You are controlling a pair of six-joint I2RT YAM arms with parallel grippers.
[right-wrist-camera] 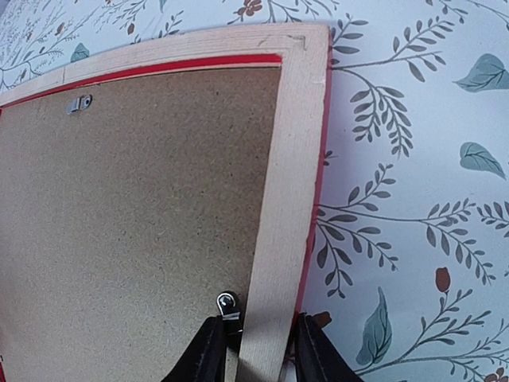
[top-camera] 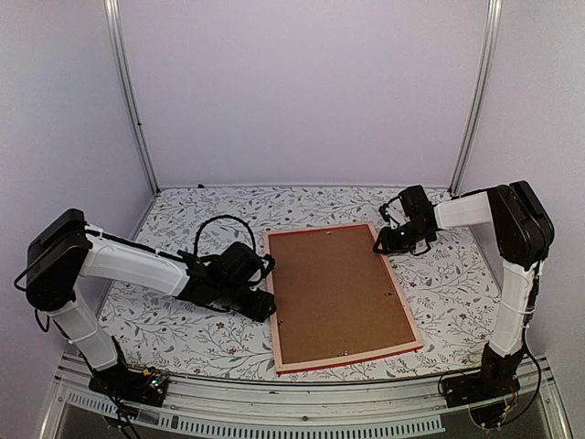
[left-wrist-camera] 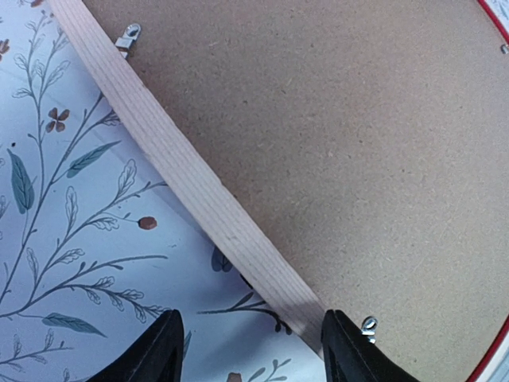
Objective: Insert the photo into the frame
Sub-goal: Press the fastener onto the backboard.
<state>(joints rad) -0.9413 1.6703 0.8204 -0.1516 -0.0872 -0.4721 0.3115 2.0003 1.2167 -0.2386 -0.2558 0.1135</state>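
Note:
The frame [top-camera: 271, 302] lies face down in the middle of the table, with pale wood rails and a thin red edge. A plain brown backing board [top-camera: 334, 293] fills it. The photo is hidden. My left gripper [top-camera: 265, 306] is open at the frame's left rail [left-wrist-camera: 183, 175]; one finger is over the cloth, the other [left-wrist-camera: 350, 354] at the board's edge by a metal clip [left-wrist-camera: 367, 326]. My right gripper [top-camera: 379, 245] is narrowly open near the far right corner. It straddles the right rail [right-wrist-camera: 286, 183], its inner finger [right-wrist-camera: 208, 354] at a small metal clip [right-wrist-camera: 227, 302].
The table has a floral cloth [top-camera: 183, 329]. More metal clips sit along the board's edges [left-wrist-camera: 127, 36] [right-wrist-camera: 79, 103]. White walls with metal posts [top-camera: 132, 101] close in the back and sides.

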